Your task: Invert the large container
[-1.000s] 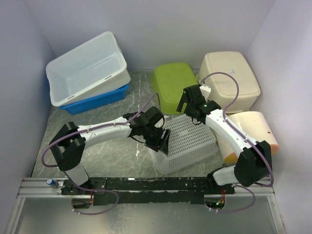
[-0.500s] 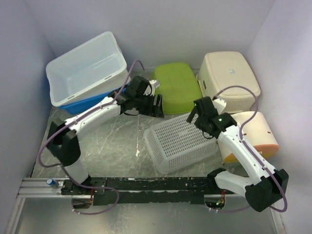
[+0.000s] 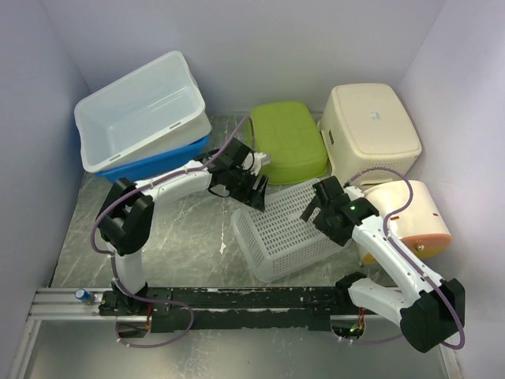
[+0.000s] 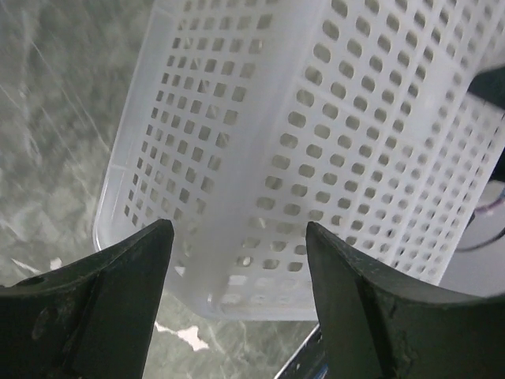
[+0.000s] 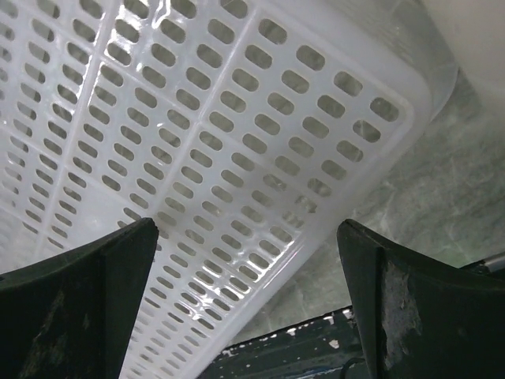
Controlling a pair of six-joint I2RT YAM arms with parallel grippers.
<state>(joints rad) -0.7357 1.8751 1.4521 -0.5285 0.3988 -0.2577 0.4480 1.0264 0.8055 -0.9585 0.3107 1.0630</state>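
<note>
The large container, a white perforated basket (image 3: 292, 233), lies in the middle of the table with its slotted base facing up. My left gripper (image 3: 256, 193) hovers open over the basket's far left corner; in the left wrist view the basket (image 4: 316, 142) fills the frame beyond the spread fingers of the left gripper (image 4: 241, 237), with nothing between them. My right gripper (image 3: 319, 207) stands open over the basket's far right edge. In the right wrist view the basket (image 5: 197, 142) lies below the wide-apart fingers of the right gripper (image 5: 248, 237), untouched.
A white tub (image 3: 142, 110) sits nested in a blue tub (image 3: 158, 164) at the back left. An upturned green container (image 3: 288, 140) and a cream container (image 3: 369, 126) stand at the back. A cream and orange container (image 3: 410, 217) lies at the right. A black rail (image 3: 237, 298) runs along the near edge.
My left arm lifted off the basket's near side, swung to the back, then came over its far left corner. The right arm drew back toward the near right. The basket shifted slightly.
</note>
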